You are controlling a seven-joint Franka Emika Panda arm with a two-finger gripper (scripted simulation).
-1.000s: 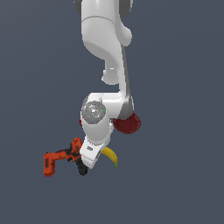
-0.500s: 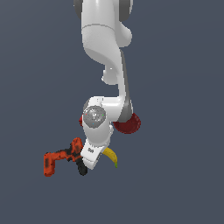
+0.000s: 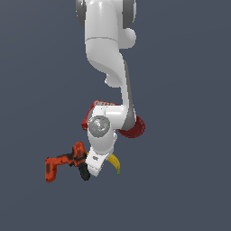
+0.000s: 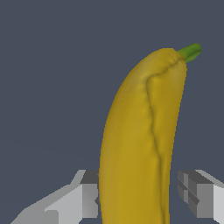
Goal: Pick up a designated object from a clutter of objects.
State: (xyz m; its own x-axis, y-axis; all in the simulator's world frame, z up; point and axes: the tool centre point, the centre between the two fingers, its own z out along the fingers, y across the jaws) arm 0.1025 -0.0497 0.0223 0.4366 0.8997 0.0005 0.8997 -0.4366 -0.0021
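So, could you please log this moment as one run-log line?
phase: pre-grasp | tool: open, fingers straddling banana | left pad at peel, right pad apart | banana: not lifted

Exterior view: distant, facing the whole arm [image 3: 108, 67] above the clutter; wrist view: very close, looking past the fingers [image 4: 83, 197] along the banana [image 4: 140, 140], shared by both views [image 3: 115, 163]

Surface: a single flat plane [image 3: 189, 135] of dark slate blue-grey fills both views.
Texture: uniform, with no seams, tiles or markings visible.
Walls: no boundary between floor and wall can be made out.
Horizon: none visible.
Light: even and diffuse; shading on the surface is nearly constant from edge to edge.
Shadows: too faint to tell.
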